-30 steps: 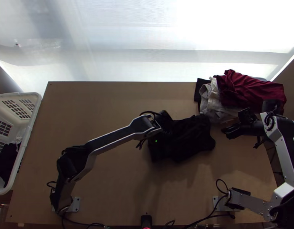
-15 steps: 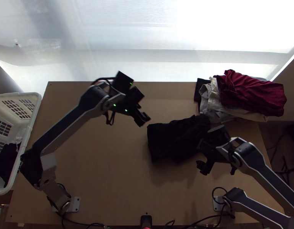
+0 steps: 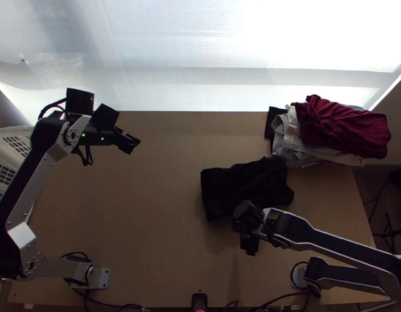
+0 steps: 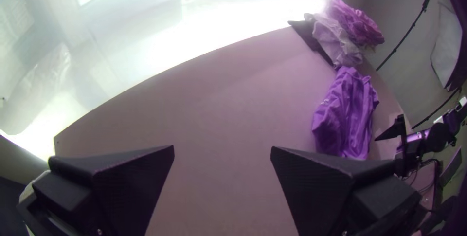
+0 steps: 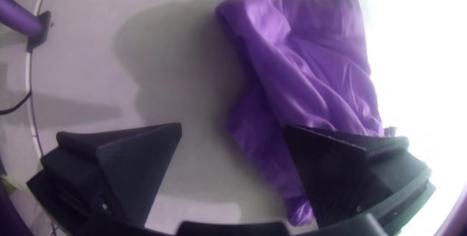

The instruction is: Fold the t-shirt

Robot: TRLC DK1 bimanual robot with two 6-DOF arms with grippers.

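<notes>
While the left arm [image 3: 33, 177] has its jaws far off at the tabletop's [image 3: 164, 208] left side, the top view puts the right arm [image 3: 330, 242] nearer: the dark t-shirt [image 3: 244, 184], bundled and rumpled, lies just beyond its jaws, long axis roughly side to side. The white basket [image 3: 8, 131] stands off the left edge, its contents impossible to tell.

In the left wrist view the jaws are apart, empty.

In the right wrist view they're apart too, gripping no cloth; a next grasp probably falls to them.
</notes>
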